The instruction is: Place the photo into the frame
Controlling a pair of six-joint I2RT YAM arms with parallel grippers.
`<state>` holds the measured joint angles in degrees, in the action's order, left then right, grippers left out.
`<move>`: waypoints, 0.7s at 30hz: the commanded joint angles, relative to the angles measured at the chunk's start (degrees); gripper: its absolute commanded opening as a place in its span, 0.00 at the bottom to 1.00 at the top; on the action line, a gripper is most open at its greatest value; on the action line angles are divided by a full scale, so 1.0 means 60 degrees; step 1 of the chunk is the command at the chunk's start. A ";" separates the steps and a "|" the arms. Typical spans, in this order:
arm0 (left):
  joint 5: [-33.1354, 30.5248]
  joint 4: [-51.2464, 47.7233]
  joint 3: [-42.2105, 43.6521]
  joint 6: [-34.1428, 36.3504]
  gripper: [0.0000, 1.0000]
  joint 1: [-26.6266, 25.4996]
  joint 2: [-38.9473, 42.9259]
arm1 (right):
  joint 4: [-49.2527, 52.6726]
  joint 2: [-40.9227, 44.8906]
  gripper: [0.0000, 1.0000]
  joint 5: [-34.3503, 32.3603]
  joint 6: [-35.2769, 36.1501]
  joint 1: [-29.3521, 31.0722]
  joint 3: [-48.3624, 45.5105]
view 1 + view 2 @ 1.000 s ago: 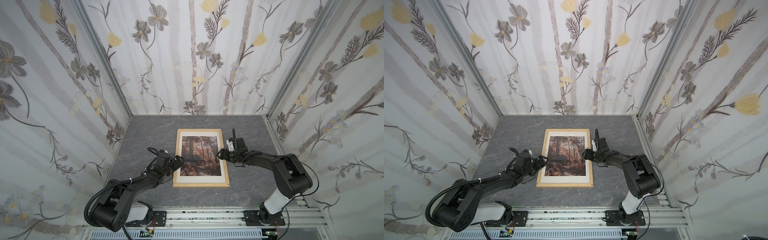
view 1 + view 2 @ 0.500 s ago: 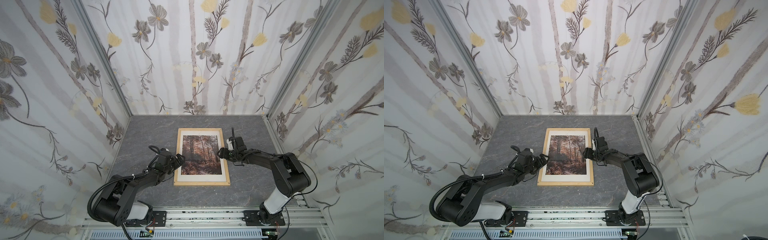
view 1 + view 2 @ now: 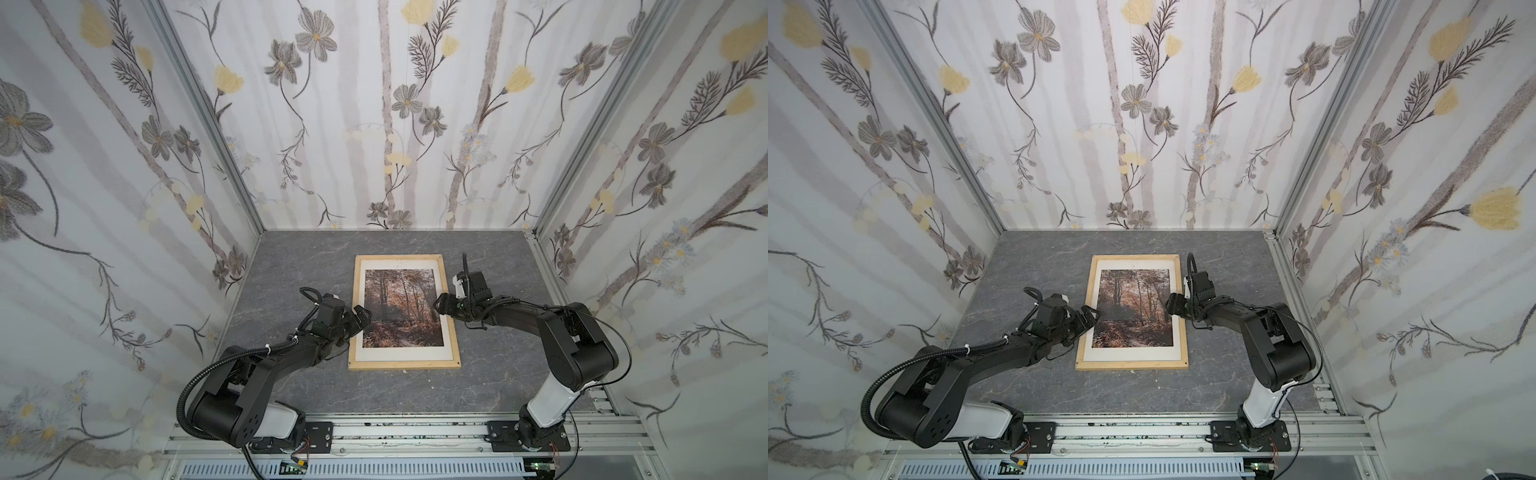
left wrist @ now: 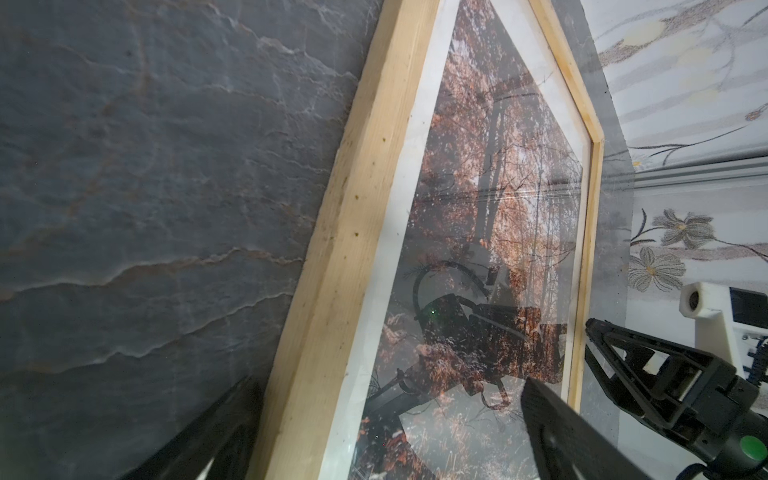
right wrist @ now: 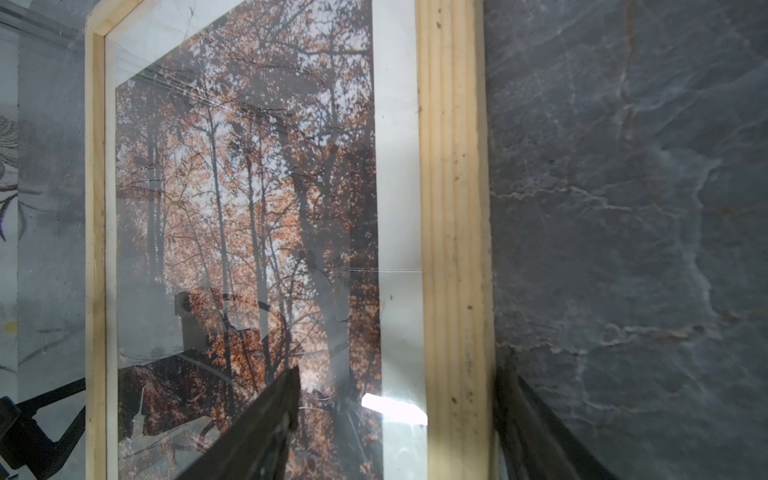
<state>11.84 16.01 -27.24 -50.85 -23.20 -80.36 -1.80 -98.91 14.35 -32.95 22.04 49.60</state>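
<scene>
Either side of the frame [image 3: 404,364], mid-length: left gripper [image 3: 360,317] sits spread wide astride its left long rail, right gripper [image 3: 439,305] parted astride the right, probably not clamping. Photo [image 3: 401,307] lies picture-up inside; long axis runs near-to-far. Both grippers equally close.

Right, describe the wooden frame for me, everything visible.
The frame is a tall rectangle of thin pale wood strips with small dark specks. It lies flat and face up on the grey table, with a reflective clear pane over the photo inside it. The open left gripper and the open right gripper each straddle one of its long side strips. Whether they touch it cannot be told.
</scene>
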 commanded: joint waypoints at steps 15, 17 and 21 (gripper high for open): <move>-0.0534 -0.1537 -0.0632 0.0563 1.00 -0.0028 0.0814 | 0.1347 0.0942 0.78 -0.0684 0.0225 0.0047 0.0646; -0.0719 -0.1812 -0.0748 0.0643 1.00 -0.0030 0.1121 | 0.1531 0.1192 0.78 -0.0948 0.0252 0.0047 0.0682; -0.1007 -0.2257 -0.0935 0.0748 1.00 -0.0015 0.1667 | 0.1851 0.2095 0.79 -0.1378 0.0395 0.0047 0.0792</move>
<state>8.29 5.19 -31.92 -47.68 -23.31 -72.03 7.60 -88.29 9.06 -31.53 22.33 53.52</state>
